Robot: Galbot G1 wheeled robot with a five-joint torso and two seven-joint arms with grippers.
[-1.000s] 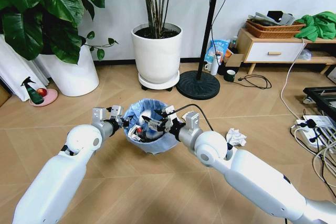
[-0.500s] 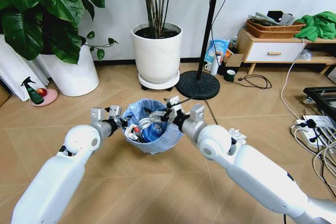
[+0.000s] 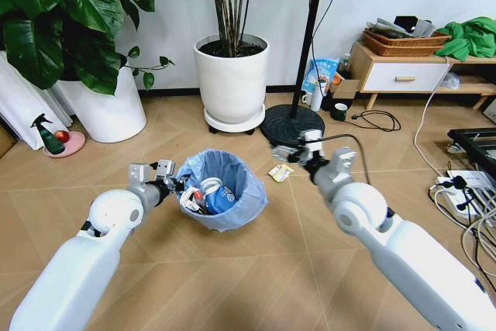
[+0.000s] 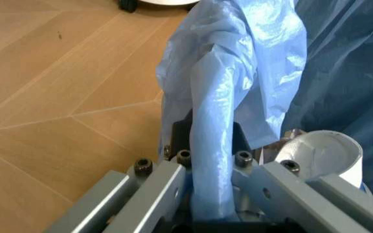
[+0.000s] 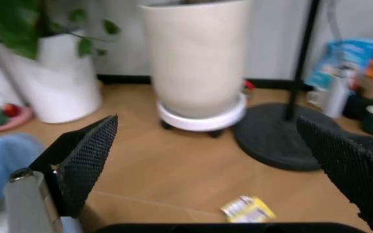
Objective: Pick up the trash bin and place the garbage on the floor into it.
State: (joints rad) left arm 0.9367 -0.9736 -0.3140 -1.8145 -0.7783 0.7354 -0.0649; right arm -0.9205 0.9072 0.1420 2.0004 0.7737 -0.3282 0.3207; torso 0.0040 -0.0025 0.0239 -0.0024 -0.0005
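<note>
Left gripper [image 3: 172,184]: clamped on the rim of the bin [image 3: 225,218], fingers [image 4: 163,182] pressed on a fold of the blue bag [image 4: 238,73] on the bin's left side.

Right gripper [image 3: 291,150]: jaws spread wide, empty, in the air to the bin's right, above the floor [image 3: 256,269].

Bin: held up off the floor between the two arms, holding a blue-white cup [image 3: 219,198] and white scraps.

Yellowish wrapper [image 3: 280,172]: on the floor just beside the bin's right rim, below the right gripper; also seen between the right gripper's pads [image 5: 91,160].

Fan base [image 3: 292,125] and white planter [image 3: 232,83]: beyond the bin.
</note>
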